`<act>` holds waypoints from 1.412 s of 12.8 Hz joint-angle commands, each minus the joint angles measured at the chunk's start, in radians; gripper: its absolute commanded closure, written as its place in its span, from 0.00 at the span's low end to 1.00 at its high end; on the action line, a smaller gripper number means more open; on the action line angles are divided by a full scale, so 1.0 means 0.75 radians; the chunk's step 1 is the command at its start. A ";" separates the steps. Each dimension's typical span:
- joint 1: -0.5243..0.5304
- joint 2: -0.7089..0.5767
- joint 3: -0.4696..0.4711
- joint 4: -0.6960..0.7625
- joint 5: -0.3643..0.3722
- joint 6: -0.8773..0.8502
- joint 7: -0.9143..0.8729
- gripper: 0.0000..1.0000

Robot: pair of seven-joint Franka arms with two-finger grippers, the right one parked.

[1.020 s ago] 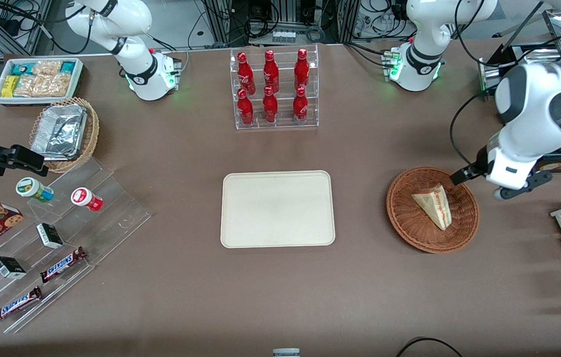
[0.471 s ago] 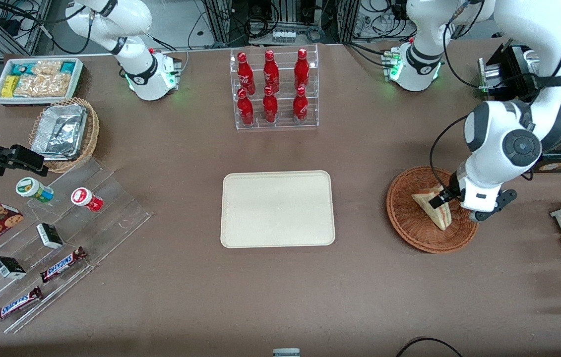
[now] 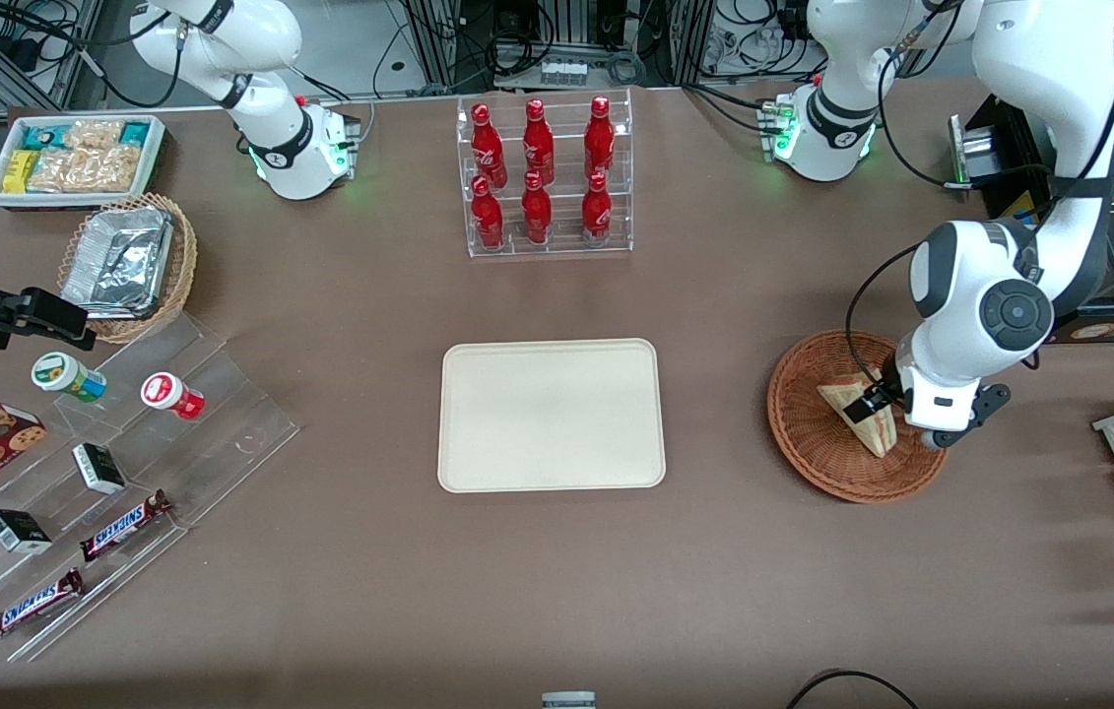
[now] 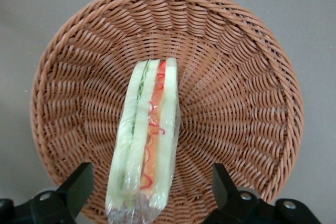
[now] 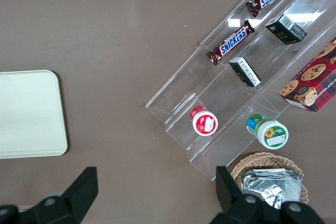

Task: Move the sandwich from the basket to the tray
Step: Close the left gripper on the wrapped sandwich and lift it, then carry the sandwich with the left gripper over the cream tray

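Gripper: the gripper hangs low over the basket, fingers spread wide apart and holding nothing, one on each side of the sandwich's near end.
Sandwich: the sandwich lies in the basket on its edge, cut face up (red and green filling lines showing between pale bread layers); in the wrist view its wide end sits between the two fingers and its long axis runs from there toward 12 o'clock, into the middle of the basket.
Key relation: the long axis lies across the line joining the fingers, so I judge that closing them would pinch the two flat bread faces; the wedge sits a little nearer one finger than the other, so a small sideways correction may help before closing.
Basket: in the front view the basket sits at about 3 o'clock from the tray, well apart from it, toward the working arm's end of the table.
Tray: nothing on it, so the carry would run from the basket toward 9 o'clock.
Counts: one sandwich, one reddish-brown basket, one tray, one working gripper.
Farthest: six red bottles in a clear rack, at 12 o'clock from the tray.
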 commanded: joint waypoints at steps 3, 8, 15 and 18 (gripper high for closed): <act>-0.006 0.055 0.003 -0.111 0.017 0.200 -0.075 0.09; -0.006 0.032 0.007 -0.119 0.046 0.161 -0.083 1.00; -0.055 -0.080 -0.101 0.165 0.232 -0.346 0.117 1.00; -0.065 -0.029 -0.242 0.245 0.212 -0.346 0.224 1.00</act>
